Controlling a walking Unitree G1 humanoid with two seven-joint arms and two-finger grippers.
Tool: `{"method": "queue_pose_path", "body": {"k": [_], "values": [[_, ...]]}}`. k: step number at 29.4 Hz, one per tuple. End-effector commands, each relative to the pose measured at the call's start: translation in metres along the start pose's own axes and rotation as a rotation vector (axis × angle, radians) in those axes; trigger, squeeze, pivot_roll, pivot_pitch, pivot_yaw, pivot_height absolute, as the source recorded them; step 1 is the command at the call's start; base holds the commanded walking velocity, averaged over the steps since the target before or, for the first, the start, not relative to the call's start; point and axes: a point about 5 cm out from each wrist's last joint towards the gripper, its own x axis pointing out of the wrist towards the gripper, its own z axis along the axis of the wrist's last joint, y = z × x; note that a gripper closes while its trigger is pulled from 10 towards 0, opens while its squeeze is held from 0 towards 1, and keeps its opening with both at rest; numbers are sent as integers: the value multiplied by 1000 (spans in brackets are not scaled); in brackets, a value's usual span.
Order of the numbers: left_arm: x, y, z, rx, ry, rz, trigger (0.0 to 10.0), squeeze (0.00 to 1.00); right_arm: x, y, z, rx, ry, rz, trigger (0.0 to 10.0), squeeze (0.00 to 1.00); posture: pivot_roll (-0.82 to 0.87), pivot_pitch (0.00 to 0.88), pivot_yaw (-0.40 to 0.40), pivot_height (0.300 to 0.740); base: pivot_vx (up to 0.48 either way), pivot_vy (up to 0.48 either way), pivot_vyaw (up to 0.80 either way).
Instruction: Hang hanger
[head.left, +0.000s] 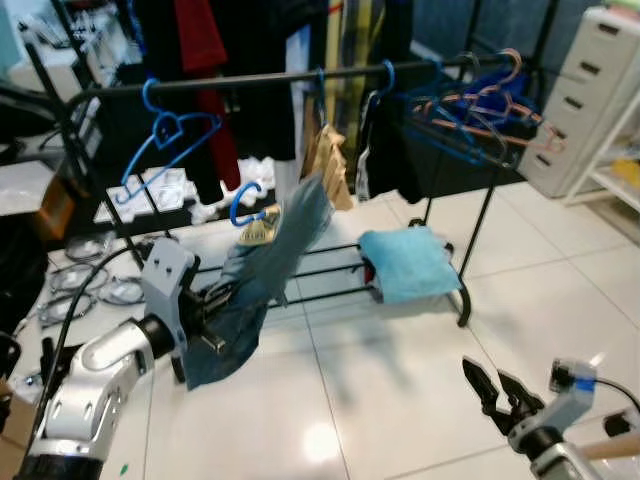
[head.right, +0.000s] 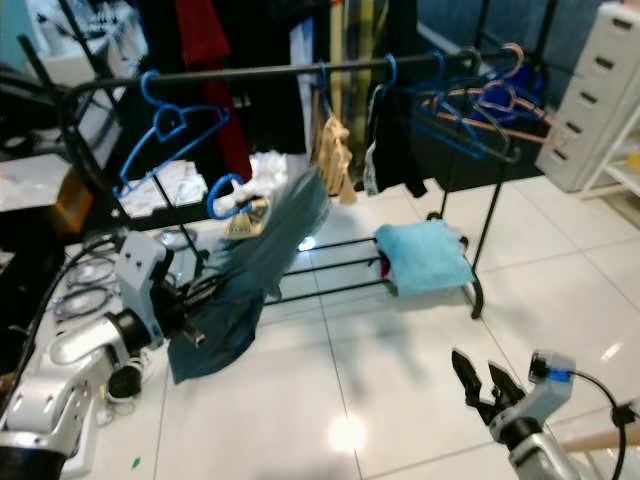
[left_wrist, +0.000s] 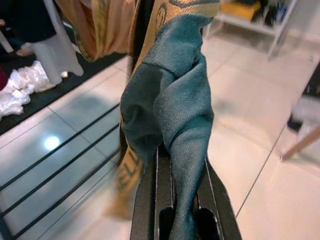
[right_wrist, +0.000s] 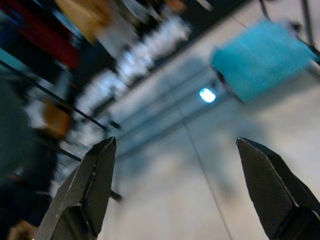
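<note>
My left gripper (head.left: 213, 318) is shut on a dark teal garment (head.left: 268, 275) that hangs from a blue hanger (head.left: 246, 203) with a tan label near its hook. In the left wrist view the teal cloth (left_wrist: 167, 105) is pinched between the two black fingers (left_wrist: 145, 200). The hanger is held low, in front of and below the black clothes rail (head.left: 290, 78). My right gripper (head.left: 497, 388) is open in the air at the lower right, with nothing between its fingers (right_wrist: 90, 187).
The rail carries an empty blue hanger (head.left: 165, 135), a tan garment (head.left: 328, 160), a black garment (head.left: 395, 145) and several empty hangers (head.left: 480, 110) at its right end. A folded turquoise towel (head.left: 408, 262) lies on the low rack shelf. White drawers (head.left: 585, 100) stand at the right.
</note>
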Motion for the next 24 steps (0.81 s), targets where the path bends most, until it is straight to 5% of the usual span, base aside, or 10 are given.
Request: {"method": "queue_pose_path", "body": {"k": [1, 3, 5, 7, 10, 11, 15, 17, 20, 24], "values": [[-2, 1, 1, 40, 30, -44, 10000, 0, 4, 14, 33, 4, -80, 155, 10000, 0, -95, 76, 47, 740, 0, 0, 0], [-1, 1, 3, 90, 57, -84, 10000, 0, 1, 36, 67, -57, -102, 361, 10000, 0, -95, 73, 46, 740, 0, 0, 0], [-1, 1, 3, 90, 57, -84, 10000, 0, 1, 36, 67, -57, -102, 361, 10000, 0, -95, 73, 46, 740, 0, 0, 0], [0, -1, 5, 134, 81, -142, 10000, 0, -12, 60, 97, -186, -55, 590, 10000, 0, -90, 71, 44, 740, 0, 0, 0], [0, -2, 6, 150, 92, -168, 10000, 0, -16, 68, 106, -232, -28, 659, 10000, 0, -90, 71, 44, 740, 0, 0, 0], [-2, -11, 3, 213, 149, -281, 10000, 0, -20, 78, 127, -424, 87, 730, 10000, 0, -85, 82, 50, 740, 0, 0, 0], [-4, -22, 3, 242, 177, -387, 10000, 0, -21, 81, 138, -570, 201, 749, 10000, 0, -82, 82, 48, 740, 0, 0, 0], [-4, -22, 3, 242, 177, -387, 10000, 0, -21, 81, 138, -570, 201, 749, 10000, 0, -82, 82, 48, 740, 0, 0, 0], [-11, -41, 9, 254, 202, -608, 10000, 0, -19, 101, 160, -738, 335, 851, 10000, 0, -73, 89, 53, 740, 0, 0, 0], [-12, -48, 12, 257, 208, -694, 10000, 0, -18, 115, 167, -775, 378, 923, 10000, 0, -75, 88, 54, 740, 0, 0, 0]]}}
